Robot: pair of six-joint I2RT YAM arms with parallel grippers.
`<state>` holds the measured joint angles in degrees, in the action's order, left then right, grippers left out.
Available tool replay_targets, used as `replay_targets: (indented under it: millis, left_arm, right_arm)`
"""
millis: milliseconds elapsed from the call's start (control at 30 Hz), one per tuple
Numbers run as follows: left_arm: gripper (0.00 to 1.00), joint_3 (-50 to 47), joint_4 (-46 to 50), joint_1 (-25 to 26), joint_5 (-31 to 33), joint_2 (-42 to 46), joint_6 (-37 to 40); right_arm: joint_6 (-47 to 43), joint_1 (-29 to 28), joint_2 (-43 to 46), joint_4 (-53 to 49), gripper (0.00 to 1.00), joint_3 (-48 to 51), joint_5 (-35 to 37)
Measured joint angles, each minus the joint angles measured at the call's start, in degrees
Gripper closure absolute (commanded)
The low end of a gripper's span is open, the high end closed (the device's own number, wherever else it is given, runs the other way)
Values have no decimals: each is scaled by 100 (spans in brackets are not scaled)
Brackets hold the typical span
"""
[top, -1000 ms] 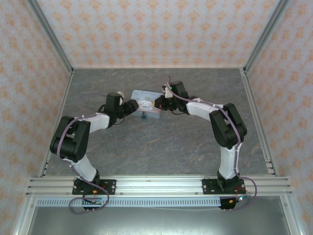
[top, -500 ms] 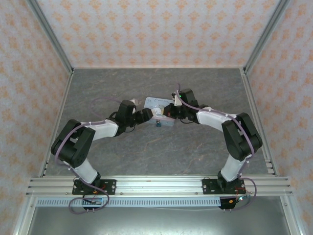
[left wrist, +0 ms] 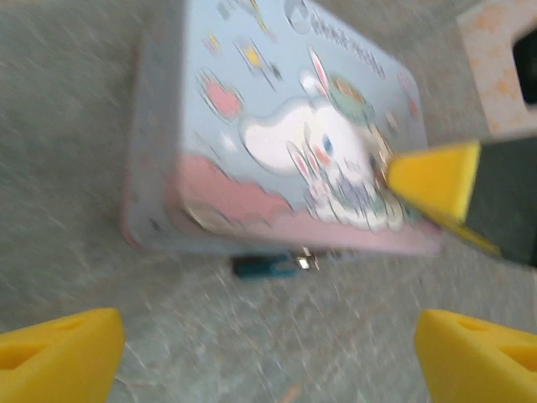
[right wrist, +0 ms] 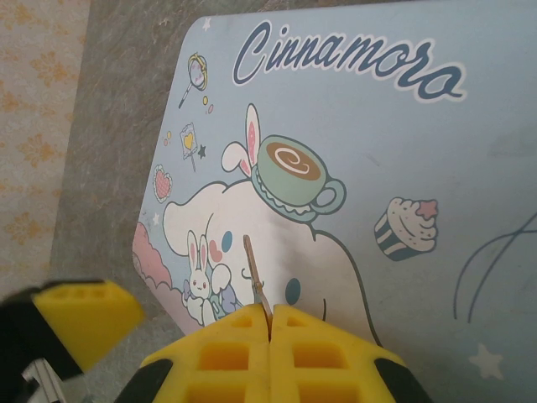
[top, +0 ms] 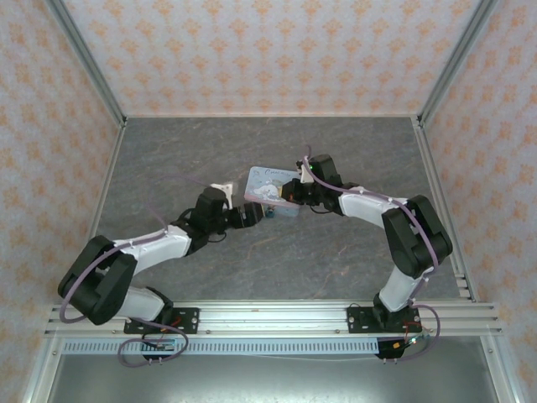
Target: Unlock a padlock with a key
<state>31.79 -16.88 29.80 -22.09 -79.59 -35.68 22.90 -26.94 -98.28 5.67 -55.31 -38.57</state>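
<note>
The left gripper [left wrist: 268,359] stands nearest, jaws spread wide and holding nothing, its yellow fingertips [left wrist: 57,357] low at either side of the left wrist view, above the grey marbled table [top: 336,252]; just beyond it the padlock [left wrist: 270,267], small and teal, hangs from the latch on the near side of the pale blue cartoon-print tin [left wrist: 252,126], its detail blurred; over the tin's lid the right gripper [right wrist: 270,323] has its yellow pads pressed together on the key [right wrist: 253,277], a thin dark sliver projecting from between them above the printed rabbit; whether its tip touches the lid cannot be told; key and padlock are apart.
</note>
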Motion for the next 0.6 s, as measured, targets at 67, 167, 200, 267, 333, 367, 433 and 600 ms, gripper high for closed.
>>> replay_targets:
  millis: [67,167,200,267,333,367,433,600]
  left_arm:
    - [12,-13,-61,236,7,-186,92]
    - [14,33,-103,514,116,-557,210]
    - [15,70,-114,581,186,-704,243]
    - [15,160,-153,667,332,-984,282]
    - [17,256,-201,706,470,-1180,293]
    - [18,302,-262,734,533,-1224,306]
    - [20,459,-387,761,636,-1421,326]
    - [26,826,-470,761,800,-1843,328]
  right_arm:
    - [0,0,0,0,100,0,2]
    - [11,0,0,0,100,0,2]
    - [24,0,0,0,100,0,4]
    - [39,0,0,0,100,-2,4]
    - [46,0,0,0,100,0,7]
    - [52,0,0,2,100,-2,4]
    - [66,0,0,2,100,-2,7]
    - [63,0,0,0,100,-2,7]
